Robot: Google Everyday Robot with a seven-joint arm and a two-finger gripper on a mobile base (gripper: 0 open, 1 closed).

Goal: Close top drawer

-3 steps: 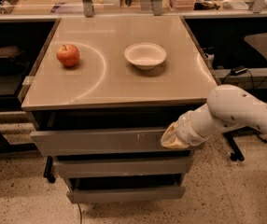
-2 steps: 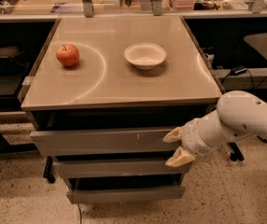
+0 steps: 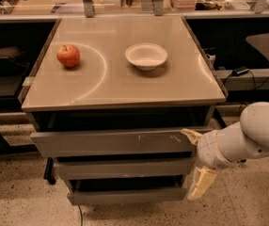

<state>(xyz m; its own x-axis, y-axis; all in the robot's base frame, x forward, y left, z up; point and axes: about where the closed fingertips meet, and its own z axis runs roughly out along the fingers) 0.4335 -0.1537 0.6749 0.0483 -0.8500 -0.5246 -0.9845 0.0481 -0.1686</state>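
Closing the wide grey metal top drawer [image 3: 111, 142], ajar at 6 o'clock, appears under way: the cream two-finger gripper [image 3: 195, 159], fingers spread and empty, sits at its 3 o'clock end, so a straight inward press looks due. The shallow white bowl [image 3: 146, 55] at 12 o'clock holds nothing; a red apple [image 3: 68, 55] lies at its 9 o'clock.

Scratched matt metal top drawer [image 3: 111, 142]; glossy tabletop [image 3: 125, 86]; smooth plastic gripper [image 3: 195, 160] at drawer's right end

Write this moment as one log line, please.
top drawer: partly open | gripper: open, at drawer front's right end | table: apple, bowl on top
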